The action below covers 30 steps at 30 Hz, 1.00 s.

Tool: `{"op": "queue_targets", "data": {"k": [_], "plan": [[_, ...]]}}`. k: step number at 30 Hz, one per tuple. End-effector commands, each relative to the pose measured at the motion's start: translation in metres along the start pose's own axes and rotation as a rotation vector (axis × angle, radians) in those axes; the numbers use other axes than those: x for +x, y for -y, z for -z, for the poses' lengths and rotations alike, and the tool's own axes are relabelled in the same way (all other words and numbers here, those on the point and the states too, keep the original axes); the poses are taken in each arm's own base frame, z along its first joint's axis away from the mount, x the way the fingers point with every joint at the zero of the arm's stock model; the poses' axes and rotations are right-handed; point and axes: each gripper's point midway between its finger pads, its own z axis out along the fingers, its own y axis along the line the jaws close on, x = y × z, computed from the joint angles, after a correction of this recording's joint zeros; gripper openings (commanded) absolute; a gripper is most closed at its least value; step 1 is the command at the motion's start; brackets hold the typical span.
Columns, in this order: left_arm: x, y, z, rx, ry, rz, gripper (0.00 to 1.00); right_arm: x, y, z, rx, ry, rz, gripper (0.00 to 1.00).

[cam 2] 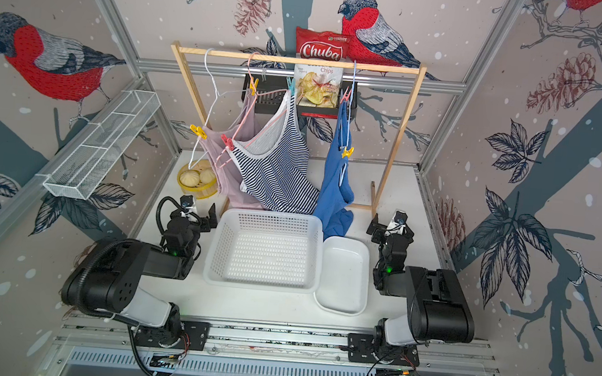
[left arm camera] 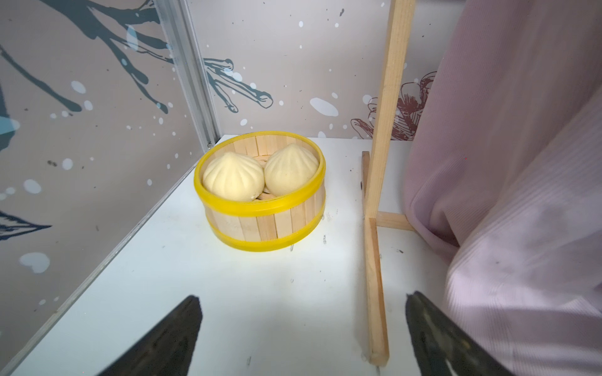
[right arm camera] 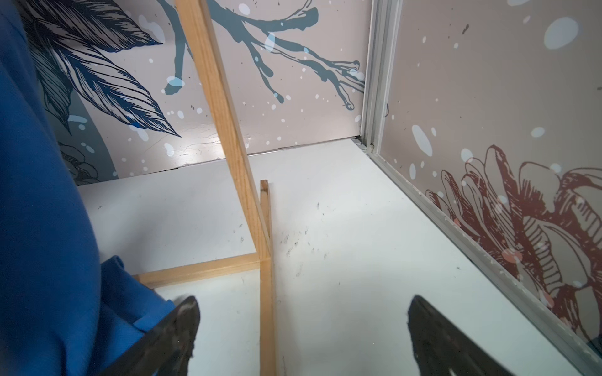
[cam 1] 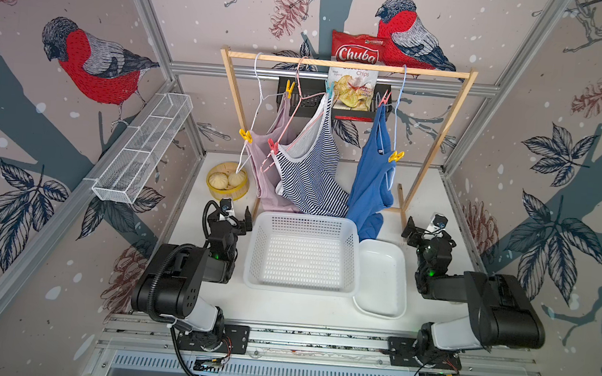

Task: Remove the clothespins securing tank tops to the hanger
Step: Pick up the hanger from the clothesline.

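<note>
The white table [cam 1: 208, 300] takes up the floor of the booth, and a wooden rack [cam 1: 347, 65] stands across its far half. Three tank tops hang from the rack's rail on wire hangers. The mauve-pink top [cam 1: 267, 178] is on the left and the striped top [cam 1: 311, 182] overlaps it in the middle. The blue top [cam 1: 371, 180] hangs apart on the right, its hem drooping onto the table by the far right corner of the white basket [cam 1: 253, 251]. That basket sits in front of the rack, between the two arms, with a white tray [cam 1: 382, 278] right up against its right side. A bamboo steamer [left arm camera: 260, 208] holding two buns [left arm camera: 233, 175] sits in the table's far left corner.

The left gripper [left arm camera: 302, 300] is low by the rack's left foot. Its jaws are spread wide with nothing between them, and one finger is just beside the mauve-pink cloth. The right gripper [right arm camera: 303, 301] is by the rack's right foot, also spread and empty. One finger is next to the blue hem; I can't tell if it touches.

All six clothespins are clipped on.
- **Mauve-pink top:** the upper yellow clothespin [cam 1: 289, 88] and the lower yellow clothespin [cam 1: 246, 135].
- **Striped top:** the teal clothespin [cam 1: 329, 89] and the lower red clothespin [cam 1: 272, 145].
- **Blue top:** the upper red clothespin [cam 1: 384, 97] and the right yellow clothespin [cam 1: 396, 156].
</note>
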Motion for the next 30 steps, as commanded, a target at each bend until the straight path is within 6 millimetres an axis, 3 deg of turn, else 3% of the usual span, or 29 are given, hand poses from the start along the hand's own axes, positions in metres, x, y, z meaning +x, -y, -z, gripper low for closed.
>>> {"op": "queue_targets", "data": {"k": [1,4,6,10,16,19,23,30], "plan": [[-0.026,-0.01,0.009,-0.049,0.067,0.036,0.96,-0.02,-0.001,-0.002,0.071,-0.034,0.042,0.99],[-0.044,-0.019,0.017,-0.092,0.092,0.063,0.96,-0.043,-0.009,-0.001,0.063,-0.073,-0.039,0.99],[-0.053,-0.019,0.019,-0.092,0.104,0.088,0.96,-0.048,-0.018,0.0,0.017,-0.109,-0.078,0.99],[-0.067,-0.015,0.021,-0.065,0.085,0.176,0.96,-0.044,-0.026,0.007,-0.003,-0.162,-0.129,0.99],[-0.097,-0.011,0.045,-0.007,0.12,0.277,0.96,-0.041,-0.043,0.024,-0.127,-0.211,-0.218,0.99],[-0.122,-0.004,0.056,0.045,0.097,0.314,0.95,-0.043,-0.046,0.032,-0.152,-0.258,-0.252,0.99],[-0.161,0.006,0.072,0.119,0.111,0.312,0.95,-0.055,-0.054,0.052,-0.229,-0.261,-0.266,0.99],[-0.204,0.016,0.094,0.187,0.052,0.226,0.92,-0.075,-0.071,0.093,-0.408,-0.208,-0.302,0.99]]}}
